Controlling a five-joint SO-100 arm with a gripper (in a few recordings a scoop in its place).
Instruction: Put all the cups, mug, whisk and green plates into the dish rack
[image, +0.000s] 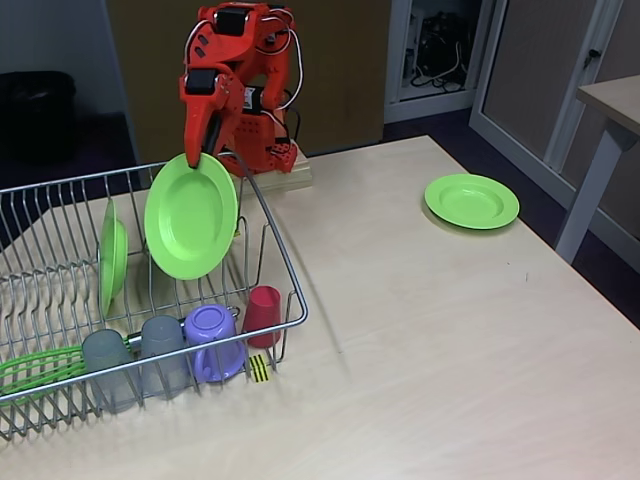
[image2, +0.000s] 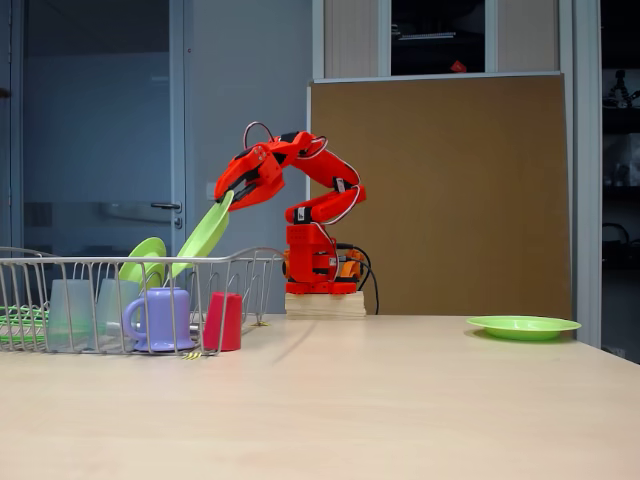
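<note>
Green plate (image: 190, 215) gripped at top rim by orange gripper (image: 204, 152), tilted, hanging above dish rack (image: 285, 265). Second green plate (image: 112, 255) standing on edge in rack, just beside it. Third plate (image: 471, 200) flat on table (image: 430, 340), well apart. Two grey tumblers (image: 107, 368), purple mug (image: 214, 342), red cup (image: 263, 314) along rack front; whisk (image: 35, 368) at left end.

Below my pincer (image: 205, 150), the dish rack (image: 285, 270) and whisk (image: 35, 368) are cut off at the picture's left edge; I cannot resolve the fingertips behind the held plate (image: 192, 215).
</note>
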